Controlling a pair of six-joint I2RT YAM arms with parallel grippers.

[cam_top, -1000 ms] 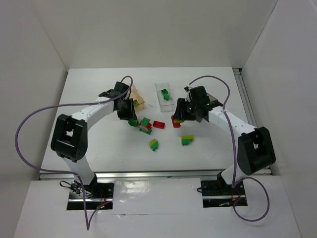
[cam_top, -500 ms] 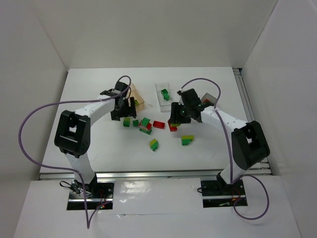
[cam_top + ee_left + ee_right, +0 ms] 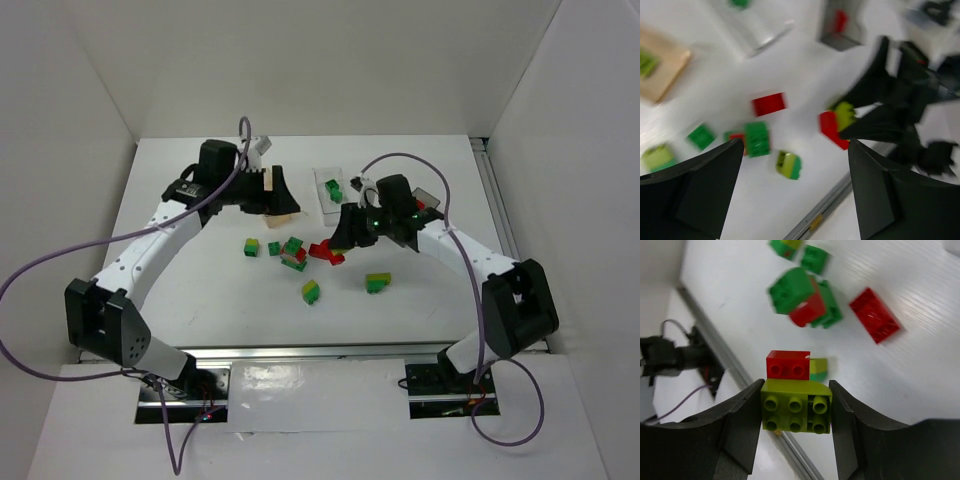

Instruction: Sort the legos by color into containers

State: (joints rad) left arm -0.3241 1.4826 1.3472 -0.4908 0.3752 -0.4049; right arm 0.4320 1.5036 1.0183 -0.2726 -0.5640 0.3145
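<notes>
My right gripper (image 3: pixel 795 415) is shut on a yellow-green lego (image 3: pixel 795 412) with a red lego (image 3: pixel 787 364) stuck to it, held above the table's middle (image 3: pixel 336 250). My left gripper (image 3: pixel 795 190) stands open and empty, raised near the orange-tan container (image 3: pixel 287 210). Loose legos lie below: a red one (image 3: pixel 320 250), a green-and-red stack (image 3: pixel 293 252), a green one (image 3: pixel 273 248) and a yellow-green-and-green one (image 3: pixel 252 246). The clear container (image 3: pixel 335 190) holds a green lego. The dark grey container (image 3: pixel 840 27) holds a red one.
Two more two-colour bricks lie nearer the arms, one (image 3: pixel 312 292) left of the other (image 3: pixel 378 283). White walls close in the table on three sides. A metal rail (image 3: pixel 320 350) runs along the near edge.
The left gripper opened, left a yellow-green-and-green brick beside the pile, and lifted back toward the orange-tan container. The right gripper shifted left, still holding its stack.
</notes>
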